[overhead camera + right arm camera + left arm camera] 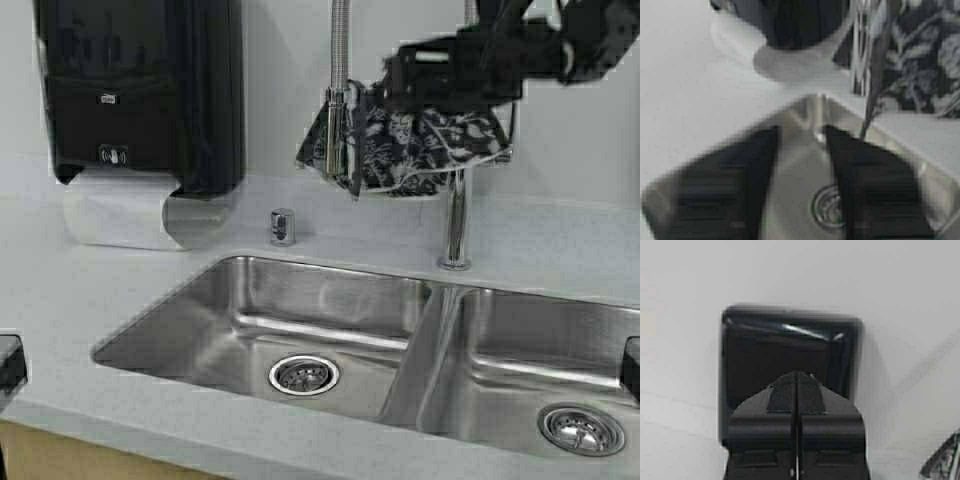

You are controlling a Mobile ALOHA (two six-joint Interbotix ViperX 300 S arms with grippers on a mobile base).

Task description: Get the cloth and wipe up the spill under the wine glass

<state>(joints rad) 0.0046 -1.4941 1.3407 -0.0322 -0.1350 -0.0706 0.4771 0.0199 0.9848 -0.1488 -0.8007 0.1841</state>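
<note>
The cloth (pixel 420 150), black-and-white floral, hangs draped over the sink faucet (pixel 455 225) at the back of the counter. My right gripper (pixel 395 80) is raised and reaches in from the right, just above the cloth's top. In the right wrist view it (pixel 800 132) is open and empty, with the cloth (pixel 925 60) hanging beside one finger and the sink basin below. My left gripper (pixel 796 377) is shut and empty, pointing at the black dispenser. The wine glass and the spill are out of view.
A black paper towel dispenser (pixel 140 90) with a white roll (pixel 120 215) hangs on the wall at left. A double steel sink (pixel 330 290) fills the counter in front. A spring hose sprayer (pixel 338 110) hangs beside the cloth. A small chrome fitting (pixel 283 227) stands behind the sink.
</note>
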